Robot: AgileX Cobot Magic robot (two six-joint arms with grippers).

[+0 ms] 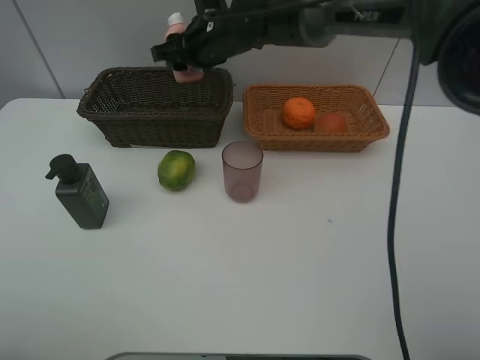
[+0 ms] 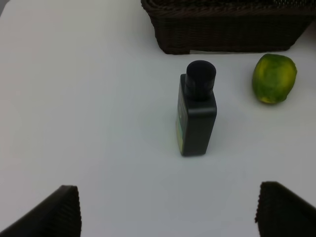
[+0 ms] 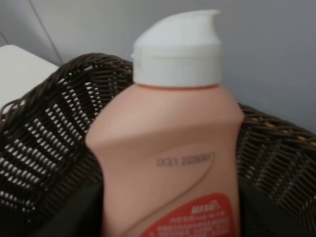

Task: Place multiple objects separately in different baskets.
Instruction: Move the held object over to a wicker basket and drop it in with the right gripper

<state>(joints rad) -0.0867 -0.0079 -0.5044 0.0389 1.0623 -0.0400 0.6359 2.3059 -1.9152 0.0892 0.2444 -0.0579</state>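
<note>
**Pink bottle held over the dark basket, ready to go down**

Nearest the front, the left hand (image 2: 168, 212) is wide open with nothing between its fingers. It faces the pump bottle (image 2: 196, 113), which stands upright on the counter (image 1: 262, 285), well apart from the fingers. The green fruit (image 1: 176, 169) lies beside that bottle, toward the middle. The cup (image 1: 242, 171) stands upright just past the fruit, mouth up. All three sit apart from each other, in front of the baskets, with bare counter around each. The left arm is the nearer one for the pump bottle and the fruit.

Behind them the dark basket (image 1: 154, 112) and the tan basket (image 1: 322, 139) sit side by side, long sides facing the front, with a narrow gap between. The orange (image 1: 299, 113) and the peach (image 1: 331, 122) already lie together in the tan one.

Farthest back, the right hand (image 1: 187, 54) reaches across the middle and is closed around the pink bottle (image 3: 168, 148). The bottle is roughly upright, cap up, its base at about rim height over the far right part of the dark basket. The right wrist view shows wicker curving behind and to both sides of it. The drop point therefore lies almost straight below, so the coming move is probably a short lowering and release. The far rim and right end wall look like the closest edges. More room shows leftward, where no item shows inside the basket.
</note>
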